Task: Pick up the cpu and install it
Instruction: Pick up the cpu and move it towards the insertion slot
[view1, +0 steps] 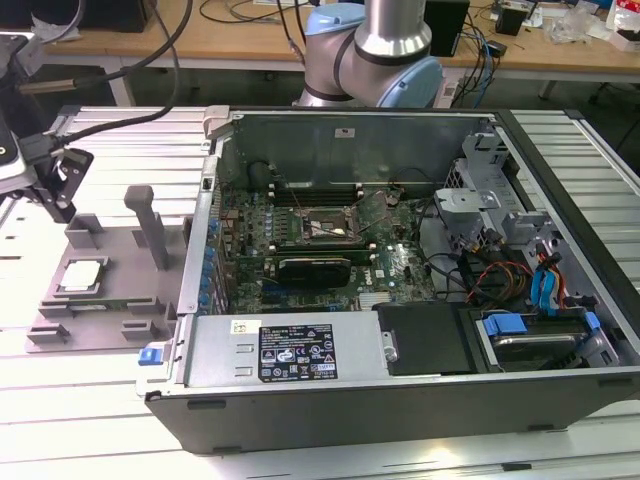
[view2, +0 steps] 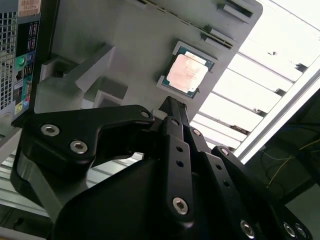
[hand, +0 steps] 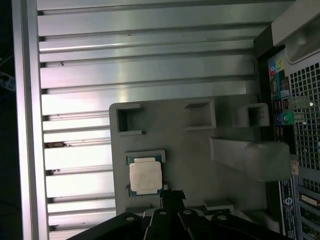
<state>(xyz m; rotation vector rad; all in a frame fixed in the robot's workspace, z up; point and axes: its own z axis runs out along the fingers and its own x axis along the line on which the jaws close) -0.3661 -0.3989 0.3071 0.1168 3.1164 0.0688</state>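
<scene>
An open computer case (view1: 400, 400) takes up the middle of the slatted metal counter (view1: 100, 400), its side wall standing just beside a grey tray (view1: 110, 305) on the exterior view's left. Inside the case the square socket frame (view1: 325, 228) sits on the green board, with a long black card (view1: 315, 267) right next to it. On the tray a tall grey post (view1: 150, 225) rises near the case wall, and low raised blocks (view1: 85, 230) line its edges. Beyond the tray, on the side away from the case, the slats lie bare out to the counter's rail, so there is room there, while the post and the case wall close in the other side. The cpu (view1: 82, 275) lies flat, silvery plate up, in a square seat of the tray, well apart from the socket frame. The hand (view1: 62, 190) hangs over the tray's far edge in the exterior view, fingers together and gripping nothing. In both wrist views its black tip (view2: 170, 105) (hand: 172, 194) points just beside one edge of the cpu (view2: 187, 74) (hand: 145, 176), but it does not touch the chip
</scene>
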